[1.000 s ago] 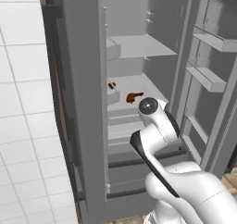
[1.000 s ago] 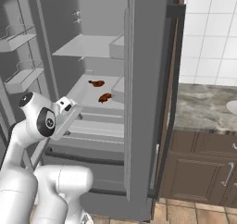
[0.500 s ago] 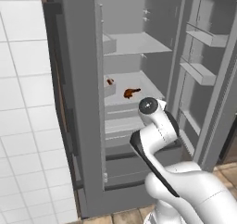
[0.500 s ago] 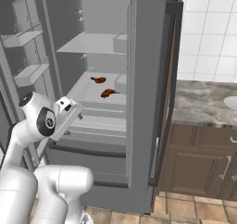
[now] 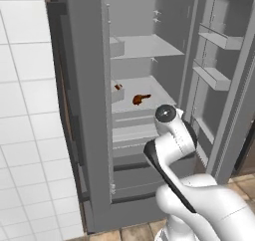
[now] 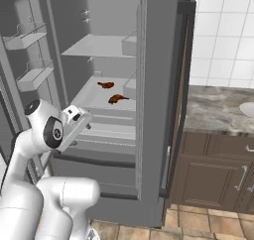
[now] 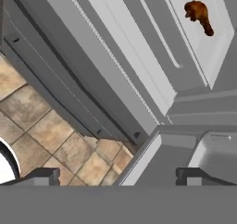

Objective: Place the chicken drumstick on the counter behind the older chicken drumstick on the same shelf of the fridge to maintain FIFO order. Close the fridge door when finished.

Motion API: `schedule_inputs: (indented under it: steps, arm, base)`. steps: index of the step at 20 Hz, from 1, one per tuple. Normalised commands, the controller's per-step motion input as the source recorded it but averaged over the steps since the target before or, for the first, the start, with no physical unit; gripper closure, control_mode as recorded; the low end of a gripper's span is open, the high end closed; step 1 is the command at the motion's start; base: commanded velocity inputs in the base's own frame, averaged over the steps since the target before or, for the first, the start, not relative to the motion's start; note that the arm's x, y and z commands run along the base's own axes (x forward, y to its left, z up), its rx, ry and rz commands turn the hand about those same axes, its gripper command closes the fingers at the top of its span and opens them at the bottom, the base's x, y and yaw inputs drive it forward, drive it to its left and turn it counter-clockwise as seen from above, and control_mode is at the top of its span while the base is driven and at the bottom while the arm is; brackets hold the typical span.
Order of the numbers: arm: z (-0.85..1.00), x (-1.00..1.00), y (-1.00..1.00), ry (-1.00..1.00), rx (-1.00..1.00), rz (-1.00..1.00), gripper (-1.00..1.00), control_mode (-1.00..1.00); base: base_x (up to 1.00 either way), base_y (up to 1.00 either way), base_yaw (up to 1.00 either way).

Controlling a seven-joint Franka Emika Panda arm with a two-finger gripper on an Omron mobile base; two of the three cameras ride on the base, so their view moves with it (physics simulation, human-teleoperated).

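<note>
Gripper [image 7: 118, 174]: jaws spread wide with nothing between them; in the hand view the two dark fingertips [image 7: 41, 174] stand far apart above the brown floor tiles [image 7: 41, 126] and the lower fridge fronts.
Arm: folded low in front of the open fridge [image 6: 158, 85], its hand held at about the height of the drawers below the shelf.
Drumsticks, count: two, both on the same shelf [image 6: 92, 97], apart from one another.
Front drumstick [image 6: 117, 98]: near the shelf's front lip; in the right base view its long axis runs roughly left to right, the thin bone end to the right.
Rear drumstick [image 6: 105, 85]: farther back on the shelf, long axis also roughly left to right; which end is the bone I cannot tell.
Fridge doors, count: two, both swung open; narrow rack shelves [image 5: 219, 38] show on both of them.
Counter [image 6: 218, 110]: to the right of the fridge, with dark cabinet fronts [image 6: 213, 172] below.
</note>
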Motion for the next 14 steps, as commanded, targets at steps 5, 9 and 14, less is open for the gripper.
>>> schedule_inputs:
  steps: [5, 9, 14]
  arm:
    - [0.07, -0.21, -1.0, -0.16, 0.25, -0.06, -1.0, -1.0]
    - [0.09, -0.34, -1.0, -0.19, 0.3, -0.16, -1.0, -1.0]
    - [0.01, -0.51, -1.0, -0.17, 0.29, -0.21, -1.0, -1.0]
  base:
    - [0.0, 0.0, 0.0]
    - [0.0, 0.0, 0.0]
    - [0.0, 0.0, 0.0]
